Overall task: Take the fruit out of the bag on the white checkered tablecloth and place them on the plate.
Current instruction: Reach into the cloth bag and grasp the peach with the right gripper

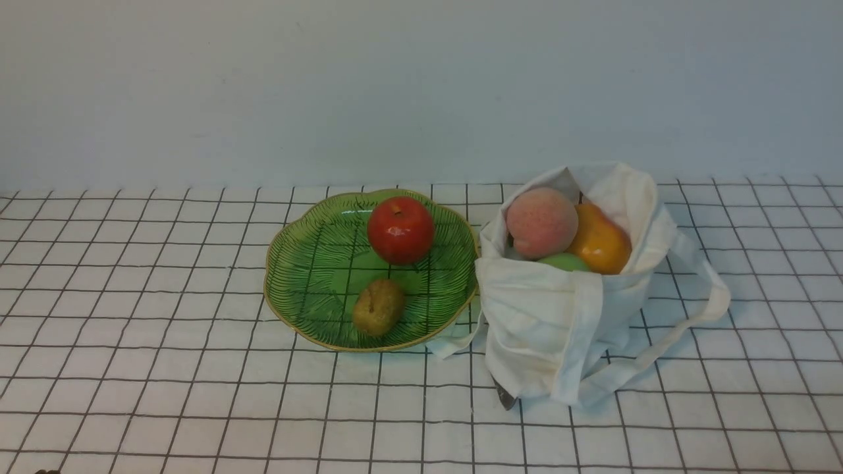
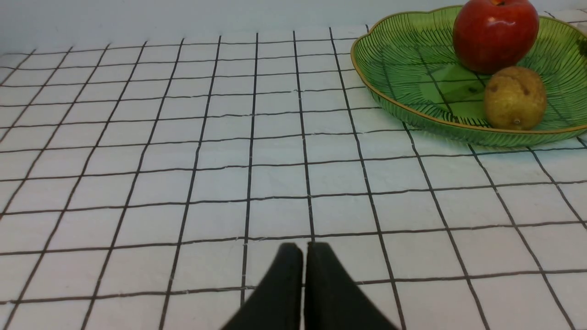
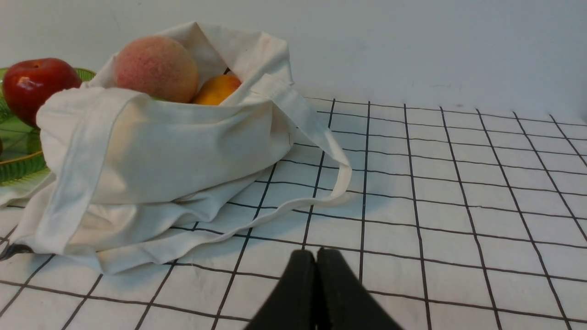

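Note:
An off-white cloth bag (image 1: 560, 316) stands on the white checkered tablecloth (image 1: 164, 395), right of the green leaf-shaped plate (image 1: 296, 276). In its open mouth sit a fuzzy pink peach (image 1: 541, 222), an orange-yellow pear (image 1: 600, 241) and a light-green fruit (image 1: 564, 262). The right wrist view shows the bag (image 3: 160, 151), peach (image 3: 156, 68) and pear (image 3: 216, 89). My right gripper (image 3: 316, 254) is shut and empty, well above the cloth short of the bag. My left gripper (image 2: 303, 250) is shut and empty, well short of the plate (image 2: 394, 105). Neither gripper shows in the front view.
A glossy red apple (image 1: 400, 230) and a small brownish-yellow lumpy fruit (image 1: 378, 307) lie on the plate. The bag's long strap handles (image 1: 714, 296) loop out onto the cloth to its right and front. A plain pale wall (image 1: 395, 85) stands behind the table.

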You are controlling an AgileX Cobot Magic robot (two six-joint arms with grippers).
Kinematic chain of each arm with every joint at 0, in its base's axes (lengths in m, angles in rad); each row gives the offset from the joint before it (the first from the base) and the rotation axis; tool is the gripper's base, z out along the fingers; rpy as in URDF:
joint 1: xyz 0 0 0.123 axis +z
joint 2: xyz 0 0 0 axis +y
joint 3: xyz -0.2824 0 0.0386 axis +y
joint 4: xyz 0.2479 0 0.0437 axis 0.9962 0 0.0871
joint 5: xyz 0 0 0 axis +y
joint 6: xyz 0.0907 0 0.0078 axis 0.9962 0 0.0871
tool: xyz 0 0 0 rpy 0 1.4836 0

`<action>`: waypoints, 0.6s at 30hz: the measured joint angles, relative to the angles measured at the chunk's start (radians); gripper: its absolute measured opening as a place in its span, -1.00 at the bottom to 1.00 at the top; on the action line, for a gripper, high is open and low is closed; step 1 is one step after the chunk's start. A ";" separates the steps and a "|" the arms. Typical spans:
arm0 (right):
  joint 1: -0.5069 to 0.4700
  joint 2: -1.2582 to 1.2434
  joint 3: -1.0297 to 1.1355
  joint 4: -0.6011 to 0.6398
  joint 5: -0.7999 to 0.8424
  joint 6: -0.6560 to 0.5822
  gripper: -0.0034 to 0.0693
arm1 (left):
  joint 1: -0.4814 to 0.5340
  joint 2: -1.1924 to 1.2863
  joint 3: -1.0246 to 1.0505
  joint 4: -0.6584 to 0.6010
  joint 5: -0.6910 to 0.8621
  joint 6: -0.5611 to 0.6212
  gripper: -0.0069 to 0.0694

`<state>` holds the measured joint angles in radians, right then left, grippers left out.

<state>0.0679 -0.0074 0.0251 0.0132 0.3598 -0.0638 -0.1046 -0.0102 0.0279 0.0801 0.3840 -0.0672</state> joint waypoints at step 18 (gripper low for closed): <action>0.000 0.000 -0.028 0.672 -0.033 0.250 -0.95 | 0.000 0.000 0.000 0.000 0.000 0.000 -0.84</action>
<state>0.0679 -0.0074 -0.0028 0.6849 0.3269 0.1862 -0.1046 -0.0102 0.0279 0.0801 0.3840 -0.0672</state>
